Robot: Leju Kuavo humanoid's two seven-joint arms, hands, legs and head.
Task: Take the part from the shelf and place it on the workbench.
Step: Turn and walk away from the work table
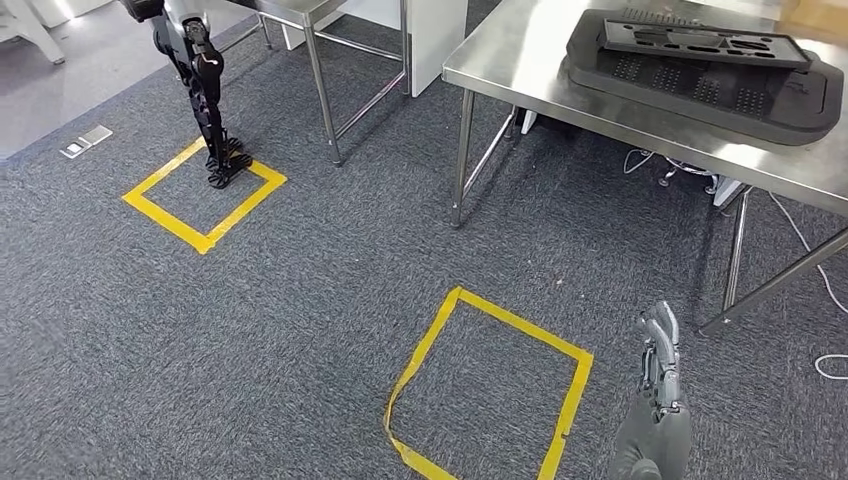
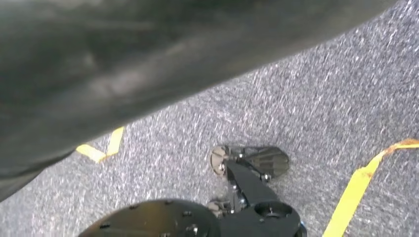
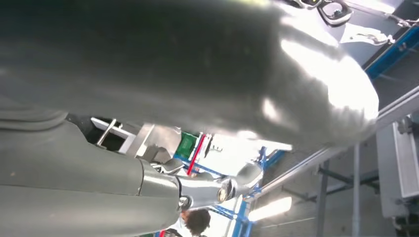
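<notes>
Head view gives us the right hand [image 1: 660, 375] low, fingers straight, holding nothing; the part [image 1: 704, 62] lies on a black tray on the workbench, in full view. We cannot tell the left hand's state, a dark blur covering the upper part of its wrist view.

Grey carpet [image 1: 300, 300] is laid across the floor. Two squares are marked on it in yellow tape: a near square [image 1: 490, 390] and a far square [image 1: 204, 194]. The legs of a second humanoid robot [image 1: 205, 90] are placed at the far square's back edge. A steel-framed table [image 1: 330, 60] is positioned behind it. A floor socket plate [image 1: 86, 141] is set into the carpet at the left. White cables [image 1: 815, 280] are routed along the floor at the right. In the right wrist view, a person's head [image 3: 197, 220] is partly seen beside blue framing [image 3: 262, 158].
</notes>
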